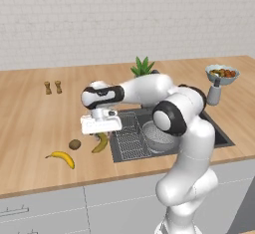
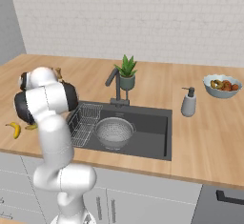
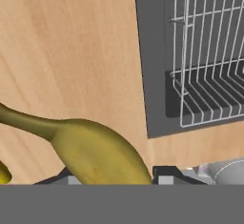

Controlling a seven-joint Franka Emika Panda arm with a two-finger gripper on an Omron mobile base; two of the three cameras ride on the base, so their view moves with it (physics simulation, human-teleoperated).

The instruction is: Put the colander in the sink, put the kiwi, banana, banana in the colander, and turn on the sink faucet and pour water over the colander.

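The grey colander (image 1: 158, 137) (image 2: 113, 131) sits in the dark sink (image 1: 219, 136) (image 2: 153, 126), right of the wire rack (image 3: 209, 66). On the counter left of the sink, my gripper (image 1: 102, 134) (image 3: 116, 175) points down at the duller banana (image 1: 101, 143) (image 3: 95, 151). Its fingertips (image 3: 164, 173) press the fruit from both sides, shut on it. The brown kiwi (image 1: 74, 144) lies just left of it. Nearer the front edge is the bright banana (image 1: 62, 158) (image 2: 15, 129). The dark faucet (image 2: 114, 87) stands behind the sink.
A potted plant (image 1: 142, 67) (image 2: 126, 75) stands behind the basin. A soap dispenser (image 2: 188, 102) and a pale-blue fruit bowl (image 1: 222, 73) (image 2: 222, 86) are on the right. Two small shakers (image 1: 53, 86) stand at the far left.
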